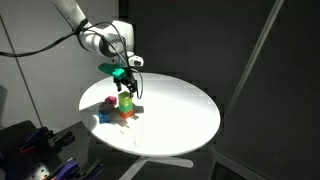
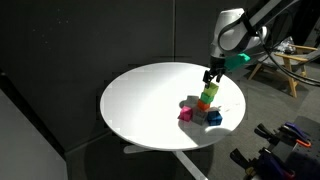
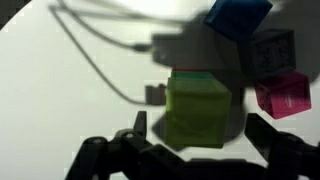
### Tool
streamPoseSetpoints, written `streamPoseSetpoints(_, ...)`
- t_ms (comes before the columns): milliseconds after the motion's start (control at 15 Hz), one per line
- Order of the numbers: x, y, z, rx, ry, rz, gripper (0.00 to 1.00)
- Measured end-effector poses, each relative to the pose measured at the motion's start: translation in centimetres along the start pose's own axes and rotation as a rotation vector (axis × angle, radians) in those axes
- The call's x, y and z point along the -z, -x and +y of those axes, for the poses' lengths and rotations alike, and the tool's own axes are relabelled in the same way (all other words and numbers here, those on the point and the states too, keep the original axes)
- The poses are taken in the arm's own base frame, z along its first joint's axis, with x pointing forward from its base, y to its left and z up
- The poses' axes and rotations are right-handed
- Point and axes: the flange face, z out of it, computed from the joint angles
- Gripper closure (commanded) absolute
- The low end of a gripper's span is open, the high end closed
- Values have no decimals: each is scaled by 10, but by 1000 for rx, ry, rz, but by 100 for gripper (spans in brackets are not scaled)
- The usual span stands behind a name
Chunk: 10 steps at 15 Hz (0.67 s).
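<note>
Gripper (image 1: 125, 78) hangs directly over green block (image 1: 126, 99), fingers (image 3: 110, 155) spread wide, nothing pinched. Contact with the block: can't tell. Green block tops a small stack near the edge of round white table (image 1: 180, 110). Pink block (image 3: 283, 96) and blue block (image 3: 238, 15) sit just beside the stack.

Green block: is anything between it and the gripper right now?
Nothing visible. The gripper hangs open right over the green block; the pink block and blue block lie aside.
</note>
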Motion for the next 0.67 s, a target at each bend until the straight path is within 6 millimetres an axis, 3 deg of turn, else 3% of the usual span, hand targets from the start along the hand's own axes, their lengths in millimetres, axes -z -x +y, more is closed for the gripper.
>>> streamPoseSetpoints(667,-11,0,0,14,1,-3,0)
